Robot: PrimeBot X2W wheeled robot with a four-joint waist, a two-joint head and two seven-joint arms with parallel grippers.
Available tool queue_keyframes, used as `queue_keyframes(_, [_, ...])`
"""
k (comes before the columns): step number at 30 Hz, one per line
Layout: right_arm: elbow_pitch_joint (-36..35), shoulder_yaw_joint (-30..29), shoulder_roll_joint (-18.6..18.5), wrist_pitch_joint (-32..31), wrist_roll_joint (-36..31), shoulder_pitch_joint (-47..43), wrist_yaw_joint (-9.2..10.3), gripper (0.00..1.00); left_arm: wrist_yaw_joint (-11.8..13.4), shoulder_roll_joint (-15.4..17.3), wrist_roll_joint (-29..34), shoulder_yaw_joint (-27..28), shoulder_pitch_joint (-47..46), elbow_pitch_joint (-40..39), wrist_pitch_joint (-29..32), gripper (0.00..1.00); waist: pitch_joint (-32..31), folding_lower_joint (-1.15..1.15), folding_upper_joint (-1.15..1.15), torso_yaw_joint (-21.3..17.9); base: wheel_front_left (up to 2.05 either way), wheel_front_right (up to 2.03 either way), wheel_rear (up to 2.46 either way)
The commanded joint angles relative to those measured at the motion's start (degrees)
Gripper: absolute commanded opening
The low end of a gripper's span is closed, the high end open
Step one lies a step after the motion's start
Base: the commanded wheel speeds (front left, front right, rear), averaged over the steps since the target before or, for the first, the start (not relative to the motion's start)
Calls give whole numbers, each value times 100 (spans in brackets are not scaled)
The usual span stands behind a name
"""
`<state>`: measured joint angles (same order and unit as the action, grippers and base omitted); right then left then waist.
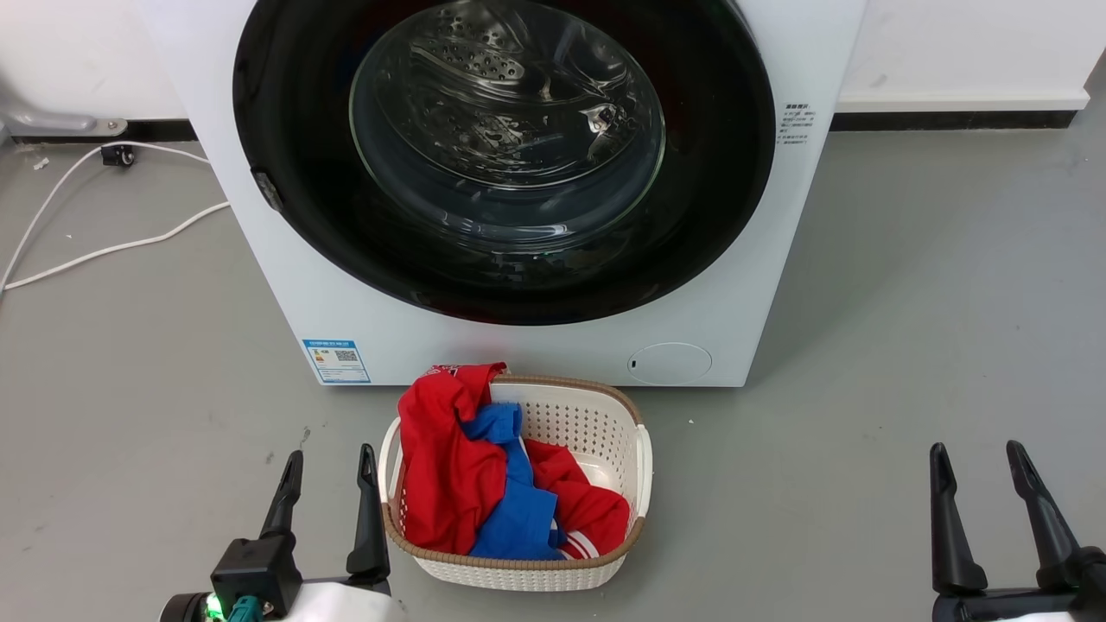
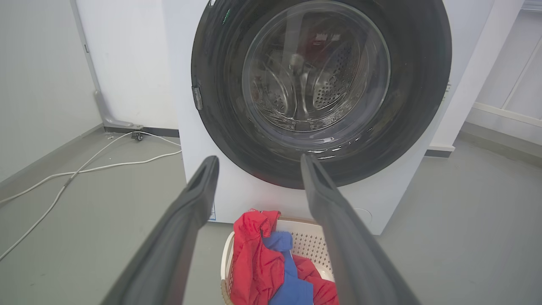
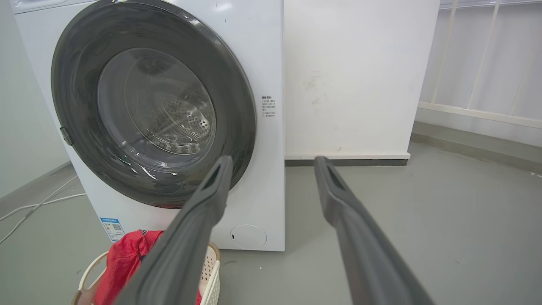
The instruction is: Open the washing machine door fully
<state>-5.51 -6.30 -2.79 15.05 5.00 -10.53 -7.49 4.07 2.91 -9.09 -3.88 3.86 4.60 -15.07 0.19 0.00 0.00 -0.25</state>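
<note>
door (image 1: 285, 173) closed; left tool (image 1: 332, 451), right tool (image 1: 975, 447) spread

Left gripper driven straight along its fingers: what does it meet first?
Probably the lower black rim of the door; the left gripper, open, points at it. The basket sits below that line.

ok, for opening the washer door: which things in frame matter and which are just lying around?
Job:
- washing machine door, shut
- left gripper and right gripper, both open, short of the door

Lying about:
- laundry basket in front of the machine
- red and blue clothes in it
- white cable on the floor
</note>
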Motion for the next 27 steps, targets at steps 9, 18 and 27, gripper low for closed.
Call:
queue_keyframes(9, [69,50,-17,19,54,-10,-1,100,36,-3,-10,0,16,75,-16,100,10,0,0,13,0,0,0])
queue_keyframes(18, [100,78,-17,19,156,-8,-1,100,72,-3,22,10,27,79,-16,100,-12,0,0,3,0,0,0])
queue_keyframes(27, [-39,188,-16,19,243,72,-1,0,89,-3,15,8,28,74,-16,100,-24,0,0,-5,0,0,0])
